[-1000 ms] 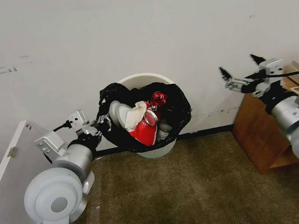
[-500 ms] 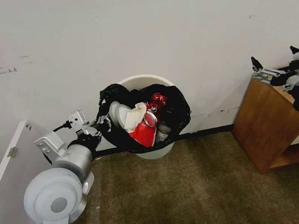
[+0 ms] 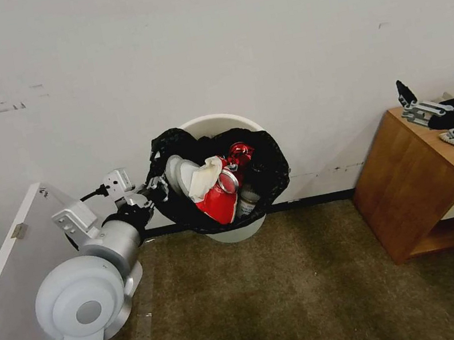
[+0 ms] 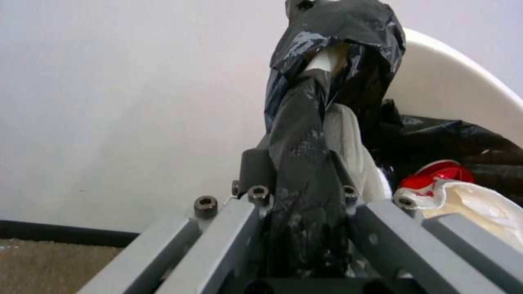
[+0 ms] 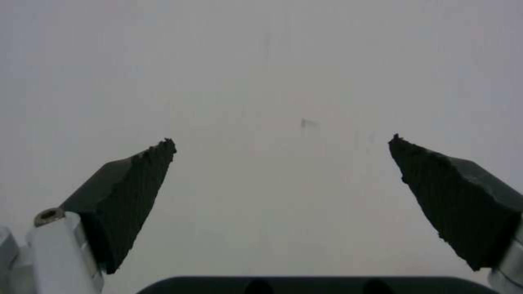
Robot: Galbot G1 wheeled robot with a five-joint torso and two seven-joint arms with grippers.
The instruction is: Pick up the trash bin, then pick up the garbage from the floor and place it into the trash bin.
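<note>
Your bin (image 3: 236,231) hangs tilted against the white wall (image 3: 204,34), its mouth turned toward you and its base just above the carpet (image 3: 271,296), with the black bag (image 3: 268,174) folded over the rim. Inside you can see the garbage: a white slipper (image 3: 178,172), a crumpled tissue (image 3: 205,176), a red packet (image 3: 218,201), a red can (image 3: 240,151) and a small bottle (image 3: 247,198). Your left gripper (image 3: 155,192) is at the bin's left rim, clamped tight on the rim and the bag covering it; in the left wrist view the bag (image 4: 310,163) runs down between the closed fingers (image 4: 256,171), with the white rim (image 4: 457,85) curving away behind and the red can (image 4: 436,173) and tissue (image 4: 474,204) just inside. Your right gripper (image 3: 437,82) is well apart from the bin, held up at the far right above the wooden counter (image 3: 414,179), its jaws spread wide and holding nothing; the right wrist view shows its two dark fingertips (image 5: 130,196) far apart against the bare wall (image 5: 283,81). A white panel (image 3: 10,299) stands at your left.
</note>
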